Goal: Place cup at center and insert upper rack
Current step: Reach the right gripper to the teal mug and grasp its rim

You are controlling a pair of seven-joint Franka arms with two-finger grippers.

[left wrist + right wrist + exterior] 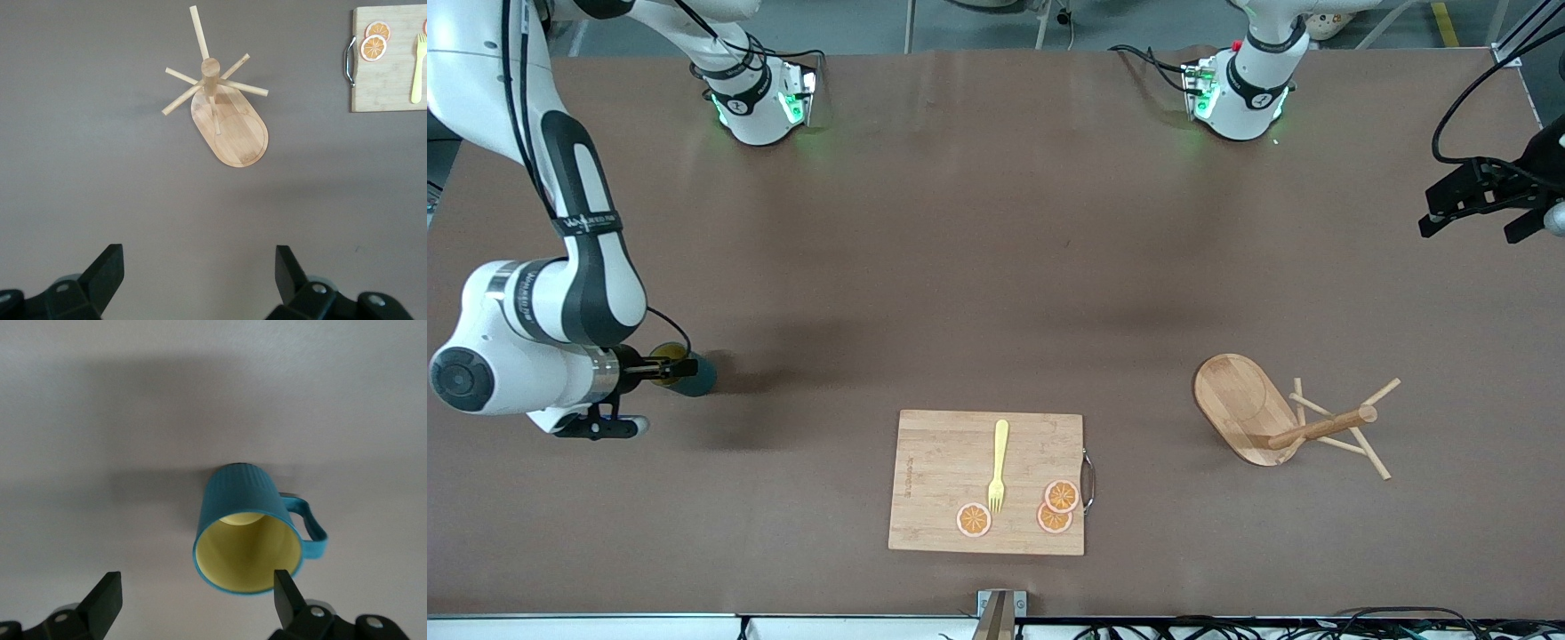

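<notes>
Right gripper [680, 366] sits low over the cup [692, 374], near the surface [978, 249] edge at the right arm's end. Wrist view shows its fingers [107, 600] spread wide, nothing gripped; the cup [248, 535] stands upright, yellow mouth up, handle out to one side. One finger [287, 593] lines up at the cup rim, the other stands well clear of it, so this looks like lining up for a rim or wall pinch, not yet closed. Cup is still far from centre

Left gripper [1480, 200] hangs high over the edge at the left arm's end; fingers [107, 270] open, empty. It looks down on the rack [227, 107] from well above, probably waiting until the cup is placed

Rack [1280, 418] stands upright, toward the left arm's end and closer to the front edge: oval base flat on the surface, post pointing up, pegs splayed around it. It needs a grasp on the post before it can be inserted anywhere

Board [987, 482] sits at the middle of the front edge, carrying a yellow fork [999, 467] and three orange slices [1062, 496]; not part of the job, but it takes up space near the front edge, so the cup likely goes in the bare middle area farther from the camera

Risk: the off-centre approach could nudge or tip the cup when the fingers close
</notes>
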